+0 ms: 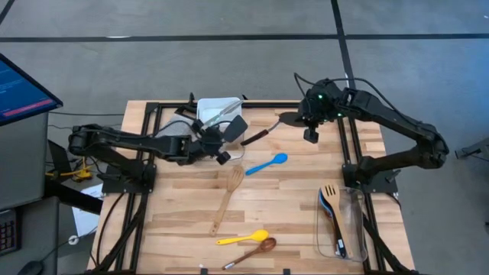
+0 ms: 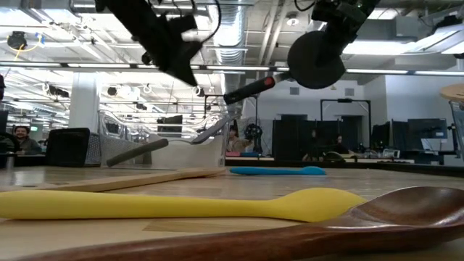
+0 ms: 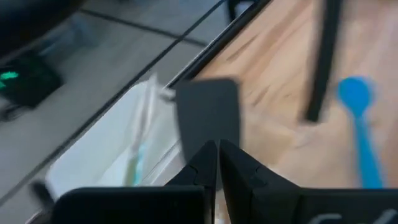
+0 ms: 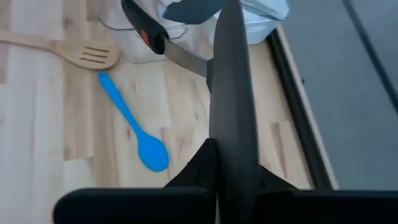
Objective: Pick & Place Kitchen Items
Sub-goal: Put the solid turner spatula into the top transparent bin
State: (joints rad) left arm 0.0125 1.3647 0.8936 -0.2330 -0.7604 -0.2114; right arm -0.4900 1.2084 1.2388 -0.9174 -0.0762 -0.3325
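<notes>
My left gripper [image 1: 224, 137] is shut on a black spatula with a square blade [image 1: 236, 126], beside the far clear tub [image 1: 216, 111]. My right gripper [image 1: 311, 128] is shut on a black round-headed turner [image 1: 289, 118], whose handle with a red spot [image 1: 258, 137] points toward the left arm. On the table lie a blue spoon [image 1: 267, 163], a wooden slotted turner [image 1: 227, 195], a yellow spoon [image 1: 243, 237] and a dark wooden spoon [image 1: 252, 250]. My left gripper pinches the square blade's near end [image 3: 208, 142] between its two fingers. The blade sticks out past the fingertips, lifted clear beside the tub. The spatula's handle does not show. My right gripper pinches the flat round head [image 4: 233, 124] between its two fingers, from above. The head is lifted clear of the table, and the steel neck [image 4: 186, 59] and handle [image 4: 144, 30] run on beyond it, slanting down in the low view [image 2: 250, 88].
The far tub holds a metal-handled utensil [image 1: 221, 114] that leans over its rim. A second clear tub [image 1: 341, 221] at the right front holds several utensils. Black frame rails [image 1: 355, 153] run along the table's edges. A monitor [image 1: 19, 88] stands at the left.
</notes>
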